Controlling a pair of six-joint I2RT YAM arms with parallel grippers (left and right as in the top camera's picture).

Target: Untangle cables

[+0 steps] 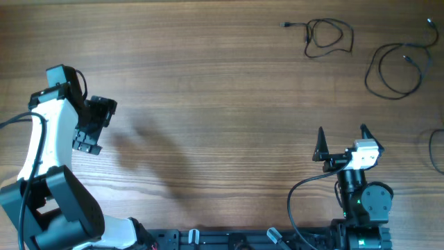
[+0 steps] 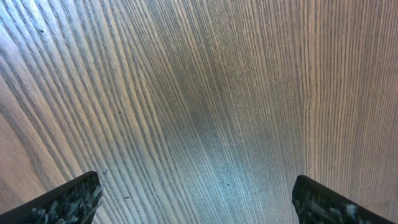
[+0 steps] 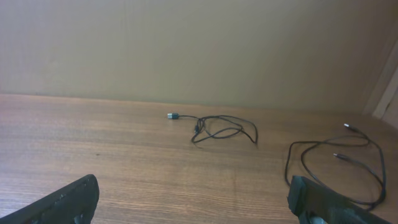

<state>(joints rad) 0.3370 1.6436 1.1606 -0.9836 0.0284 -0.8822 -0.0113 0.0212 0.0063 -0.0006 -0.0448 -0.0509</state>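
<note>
Overhead, the cables (image 1: 394,69) lie as three separate thin black cords on the wooden desk (image 1: 208,76), all toward its right side. A small cable (image 1: 329,36) sits in a loose double loop near the far edge, with its plug end (image 1: 284,25) trailing off to the left. Just to the right of it, not touching, a larger cable (image 1: 409,48) makes a wide open loop. A third cable (image 1: 432,149) shows only as an arc, cut off by the right edge of the view. The left arm (image 1: 48,132) stands at the left side of the desk, well apart from every cable. The left jaws are spread wide with nothing between them, and the left wrist view shows only bare wood grain between the two dark tips. The right arm (image 1: 361,187) is at the near edge, below the two loops, and the right jaws are likewise wide apart and hold nothing. From the right wrist view the small cable and the larger cable lie ahead on the desk, in front of a plain beige wall (image 3: 186,43), neither one touched.
</note>
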